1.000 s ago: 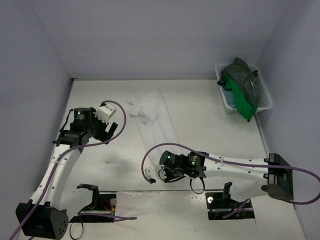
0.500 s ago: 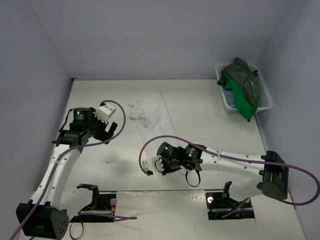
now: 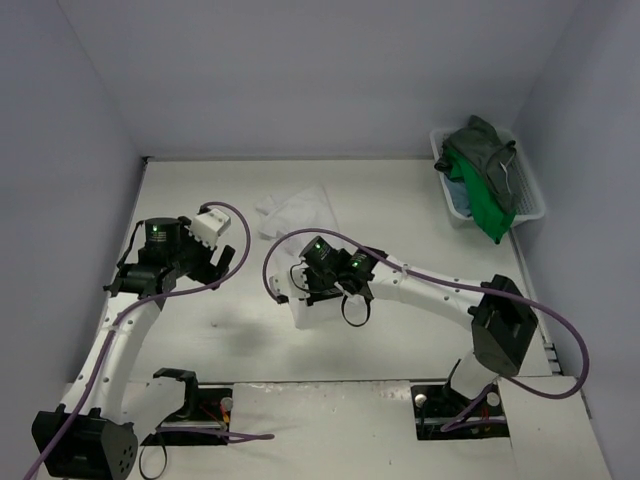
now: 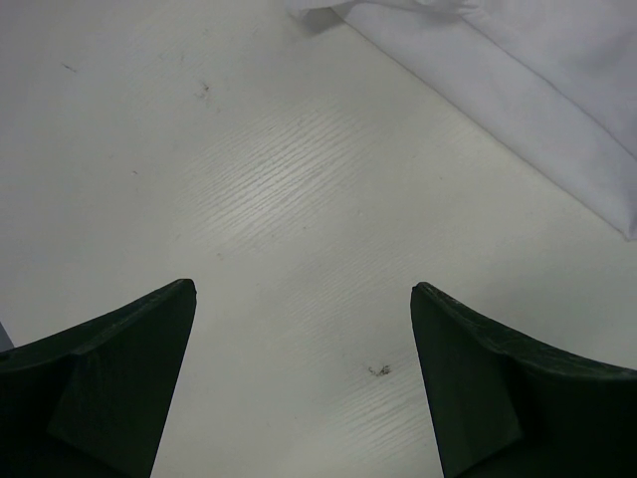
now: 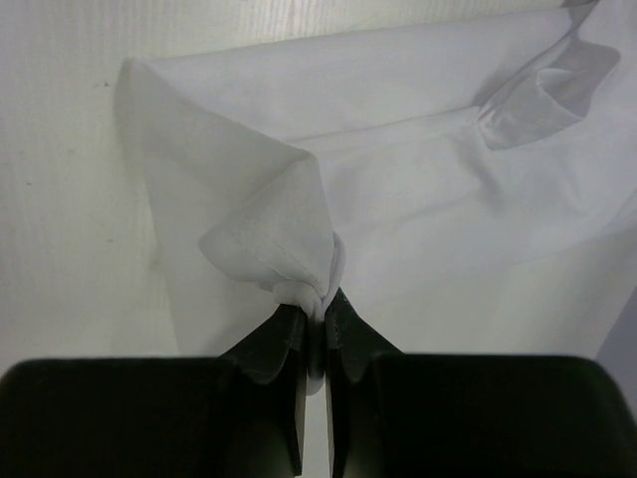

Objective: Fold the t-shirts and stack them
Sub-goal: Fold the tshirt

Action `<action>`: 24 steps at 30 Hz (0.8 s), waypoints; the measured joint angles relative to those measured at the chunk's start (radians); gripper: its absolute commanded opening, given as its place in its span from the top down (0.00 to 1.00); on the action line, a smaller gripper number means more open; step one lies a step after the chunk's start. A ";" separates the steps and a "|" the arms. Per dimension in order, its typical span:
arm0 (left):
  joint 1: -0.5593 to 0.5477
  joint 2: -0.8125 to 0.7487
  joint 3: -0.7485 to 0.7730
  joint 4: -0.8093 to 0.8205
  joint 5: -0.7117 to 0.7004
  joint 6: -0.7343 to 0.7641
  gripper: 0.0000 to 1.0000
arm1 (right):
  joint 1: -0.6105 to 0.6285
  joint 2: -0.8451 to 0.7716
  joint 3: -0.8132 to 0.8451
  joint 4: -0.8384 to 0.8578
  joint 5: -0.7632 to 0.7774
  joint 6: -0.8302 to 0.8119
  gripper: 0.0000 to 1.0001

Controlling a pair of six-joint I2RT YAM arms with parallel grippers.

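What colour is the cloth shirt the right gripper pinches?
White; the cloth shirt shows best in the right wrist view.

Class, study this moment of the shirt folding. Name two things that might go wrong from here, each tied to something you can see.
1. The right gripper pinches only a small bunch at the edge of the white t-shirt, so the cloth may slip out mid-fold.
2. The left gripper hangs open over the table, holding nothing; pulled from one point, the shirt may fold skewed or bunch.
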 measured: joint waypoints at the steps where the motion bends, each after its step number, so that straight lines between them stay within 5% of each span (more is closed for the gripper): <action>1: 0.001 0.000 0.000 0.000 0.003 -0.002 0.17 | -0.009 0.016 0.013 0.001 -0.005 -0.008 1.00; 24: 0.038 -0.007 -0.012 0.019 0.065 -0.031 0.17 | -0.111 0.243 0.261 0.033 -0.025 -0.111 1.00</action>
